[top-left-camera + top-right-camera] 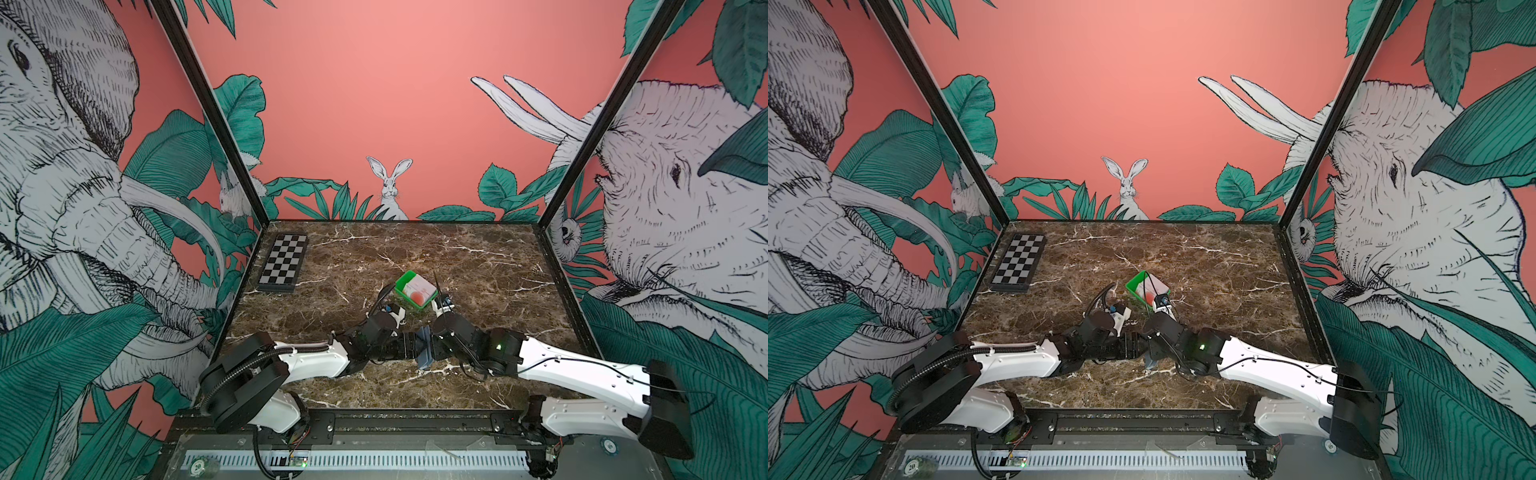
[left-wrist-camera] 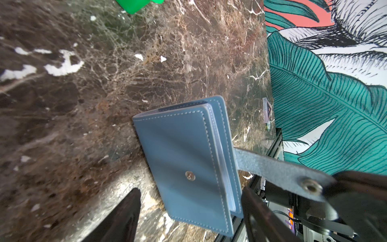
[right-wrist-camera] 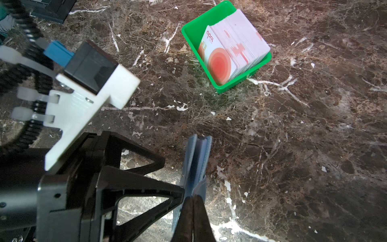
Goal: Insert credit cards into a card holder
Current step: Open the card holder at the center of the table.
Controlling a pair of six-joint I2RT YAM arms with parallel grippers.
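The task is at an early stage: the card holder [image 2: 184, 165] is unsnapped, but all the credit cards [image 3: 234, 48] visible stand in the green tray [image 3: 192, 23], well apart from it. The right gripper [image 3: 192, 199] pinches the holder's snap tab [image 2: 278, 169], holding it on edge over the worktop [image 3: 314, 125]. The left gripper [image 2: 189, 190] straddles it with its jaws wide, so opening a sleeve and loading cards are left.

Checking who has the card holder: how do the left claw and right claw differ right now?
The left claw is open, jaws apart beside the card holder; the right claw is shut. The left claw grips nothing; the right claw pinches the holder's snap tab. Both meet at the card holder.
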